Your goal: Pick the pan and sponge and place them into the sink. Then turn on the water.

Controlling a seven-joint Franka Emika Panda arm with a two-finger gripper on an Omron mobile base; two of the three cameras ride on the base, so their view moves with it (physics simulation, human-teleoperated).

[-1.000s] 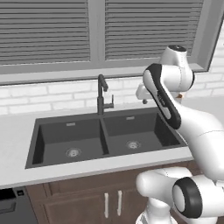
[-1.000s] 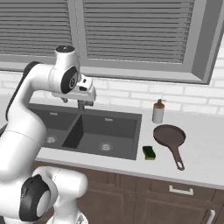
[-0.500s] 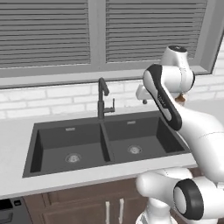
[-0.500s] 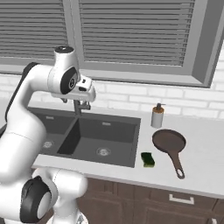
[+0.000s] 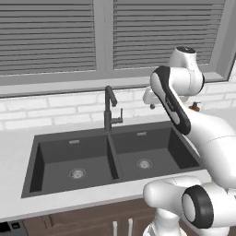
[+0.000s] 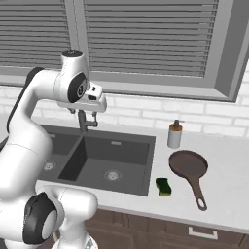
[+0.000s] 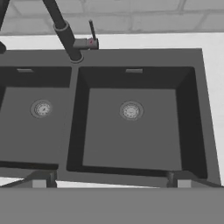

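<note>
Above the sink (image 7: 205, 113) our gripper (image 7: 111, 183) hangs wide open and empty; reaching right, we risk knocking the sponge (image 6: 164, 186) off beside the pan (image 6: 188, 166).

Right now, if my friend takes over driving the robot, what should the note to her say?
Gripper: open, holding nothing, up above the sink; both fingers stand wide apart.
Pan: on the counter right of the sink, handle toward the counter's front edge.
Sponge: on the counter between the pan and the sink's right rim.
Faucet: no water running.
Soap bottle: behind the pan, near the wall; leave it.
Done: nothing yet; both basins are empty.
Left: move the pan into the sink, then the sponge, then turn on the water.
</note>
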